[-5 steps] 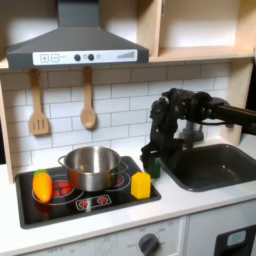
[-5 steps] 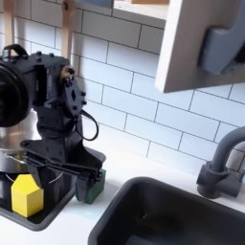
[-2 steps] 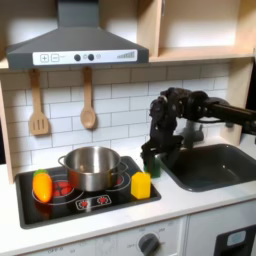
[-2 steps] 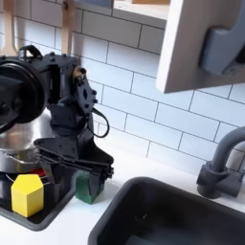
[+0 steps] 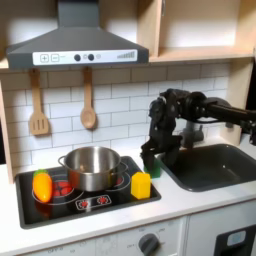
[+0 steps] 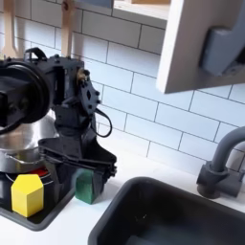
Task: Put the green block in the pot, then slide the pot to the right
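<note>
Block not yet potted; both steps remain.
Gripper (image 6: 78, 175) sits low at the green block (image 6: 86, 186), lower centre; jaw state unclear; the pot (image 5: 92, 167) looks empty.

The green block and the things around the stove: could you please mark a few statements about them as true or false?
1. The green block lies inside the pot. False: it sits on the counter between the stovetop and the sink.
2. The gripper is down at the green block. True.
3. The yellow block sits on the black stovetop. True.
4. The pot holds the orange-yellow toy vegetable. False: the vegetable lies on the stovetop beside the pot.
5. Two wooden utensils hang on the tiled wall. True.
</note>
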{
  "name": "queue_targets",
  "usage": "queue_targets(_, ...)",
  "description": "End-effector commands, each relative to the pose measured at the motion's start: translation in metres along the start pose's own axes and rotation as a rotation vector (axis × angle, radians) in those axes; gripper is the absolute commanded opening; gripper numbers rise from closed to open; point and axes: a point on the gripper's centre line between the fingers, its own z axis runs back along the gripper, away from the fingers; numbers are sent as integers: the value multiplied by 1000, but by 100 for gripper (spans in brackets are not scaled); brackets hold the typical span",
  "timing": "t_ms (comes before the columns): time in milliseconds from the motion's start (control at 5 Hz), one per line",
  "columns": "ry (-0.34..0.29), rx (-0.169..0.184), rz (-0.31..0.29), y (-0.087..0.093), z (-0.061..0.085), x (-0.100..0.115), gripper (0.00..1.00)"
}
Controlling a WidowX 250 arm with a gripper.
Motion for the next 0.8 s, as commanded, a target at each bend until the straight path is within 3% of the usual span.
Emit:
queue_targets(0,5,-3,-2,-7,-10,8,100)
queue_targets(600,4,5,38,-5,-20,29,100)
